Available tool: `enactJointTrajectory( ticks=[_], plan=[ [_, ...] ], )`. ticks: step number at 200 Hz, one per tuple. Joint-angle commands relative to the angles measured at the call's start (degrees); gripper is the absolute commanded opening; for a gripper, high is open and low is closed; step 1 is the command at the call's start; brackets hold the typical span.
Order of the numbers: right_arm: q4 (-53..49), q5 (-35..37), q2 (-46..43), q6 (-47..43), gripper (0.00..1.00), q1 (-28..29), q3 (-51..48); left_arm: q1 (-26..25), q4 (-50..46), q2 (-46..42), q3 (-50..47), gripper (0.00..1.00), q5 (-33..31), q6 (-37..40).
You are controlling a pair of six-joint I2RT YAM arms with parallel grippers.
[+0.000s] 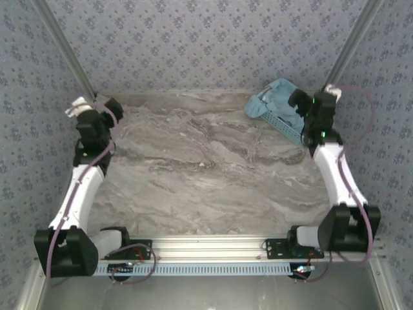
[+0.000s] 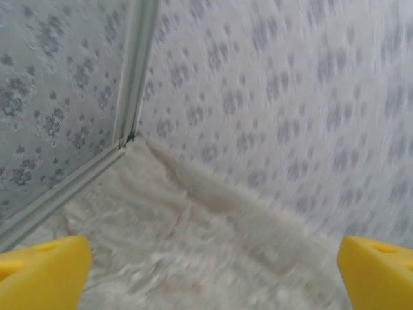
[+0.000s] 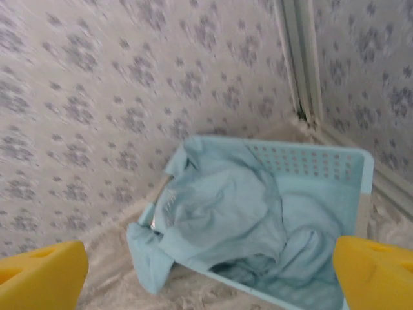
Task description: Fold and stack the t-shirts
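Lab booth: patterned walls (image 1: 213, 39), alu rails (image 1: 213, 244)

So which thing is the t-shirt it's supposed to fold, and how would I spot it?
Start at the grey marbled table and go to its far right corner, where a light blue plastic lattice basket sits. The t-shirt is the crumpled light blue cloth heaped inside, spilling over one rim. It is soft and wrinkled, unlike the stiff, hole-patterned basket.

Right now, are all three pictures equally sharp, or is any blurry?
Top external view: crisp, evenly lit, no harsh shadows. Left wrist view: smeared, the wallpaper and table both blurred. Right wrist view: soft too, though the t-shirt in the basket is readable.
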Motion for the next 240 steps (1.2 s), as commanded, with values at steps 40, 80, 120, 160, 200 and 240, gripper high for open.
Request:
enactJointTrajectory(
  ticks=[40,80,120,160,200,240],
  plan=[
    [-34.09,-13.89,27.83,7.85,0.77,-5.22,29.74,-13.68,-17.41,11.45,13.32,0.92,16.55,-6.61],
    [-28.76,-22.23,39.56,12.75,0.67,-6.53,36.90,-23.69,-19.87,12.06,15.28,0.86,16.97,-5.48],
    [-26.42,-27.26,49.79,18.61,0.63,-6.58,42.79,-28.48,-22.67,10.77,14.60,0.80,16.28,-6.56],
    [-20.86,-28.29,52.85,24.82,0.57,-6.33,41.48,-29.49,-25.25,7.72,13.37,0.78,14.67,-7.28],
    [-17.12,-27.40,52.70,26.31,0.04,-6.19,40.60,-29.46,-27.30,4.74,12.42,0.72,13.33,-7.03],
    [-9.62,-19.65,38.36,18.24,0.00,-3.65,35.56,-29.45,-28.46,2.25,10.61,0.68,11.59,-6.45]
  ],
)
